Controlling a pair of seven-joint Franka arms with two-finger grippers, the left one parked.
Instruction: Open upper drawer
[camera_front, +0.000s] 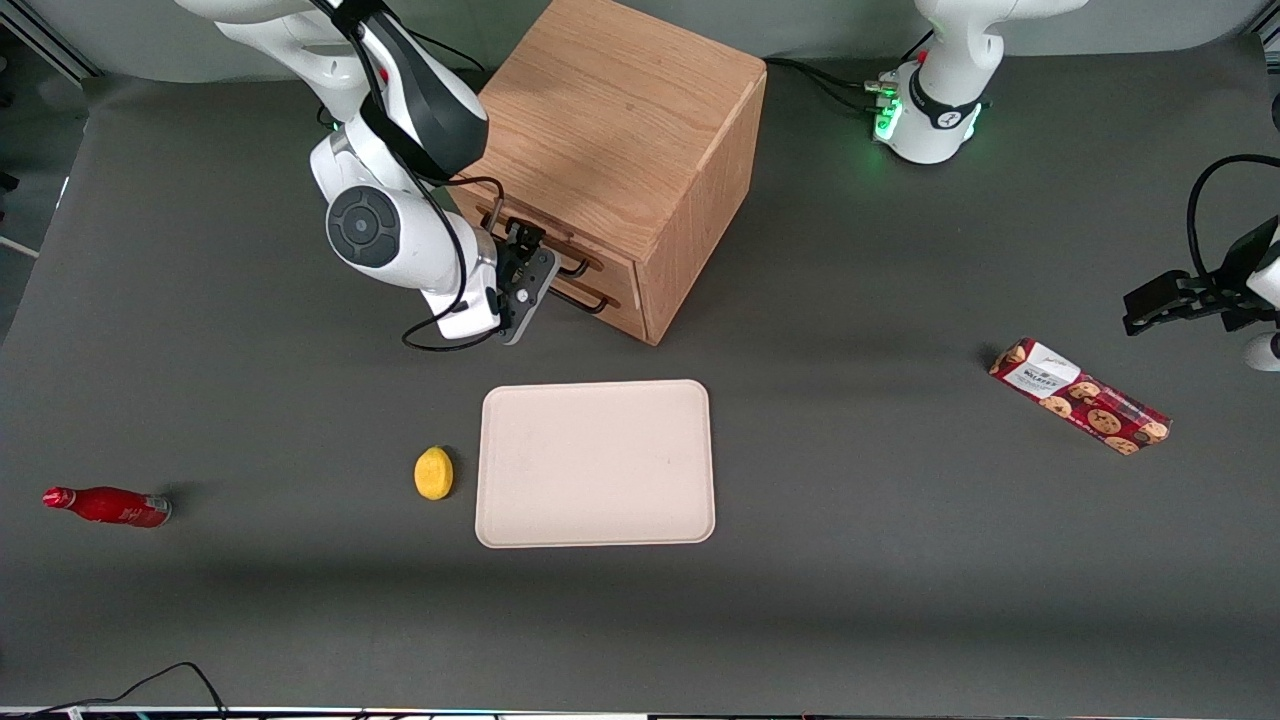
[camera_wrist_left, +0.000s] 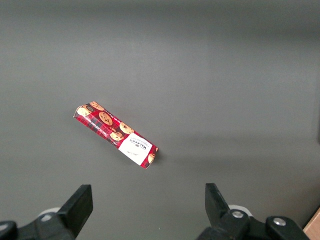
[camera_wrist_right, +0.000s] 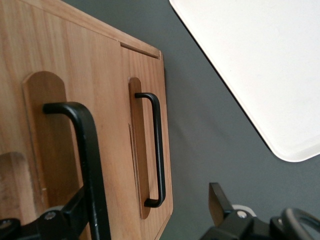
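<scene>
The oak cabinet (camera_front: 610, 110) stands on the grey table, its two drawer fronts facing the tray. The upper drawer (camera_wrist_right: 100, 65) looks flush with the cabinet. Its black wire handle (camera_wrist_right: 90, 150) shows partly in the front view (camera_front: 572, 268). My right gripper (camera_front: 522, 250) is at the front of the upper drawer. In the right wrist view the gripper (camera_wrist_right: 150, 200) is open. The upper handle runs between the fingers, close against one finger (camera_wrist_right: 75, 210). The lower drawer (camera_wrist_right: 167, 100) and its handle (camera_wrist_right: 159, 150) are closer to the table.
A cream tray (camera_front: 595, 463) lies nearer the front camera than the cabinet and also shows in the right wrist view (camera_wrist_right: 260, 65). A lemon (camera_front: 433, 472) lies beside the tray. A red bottle (camera_front: 108, 506) lies toward the working arm's end, a cookie pack (camera_front: 1080, 396) toward the parked arm's.
</scene>
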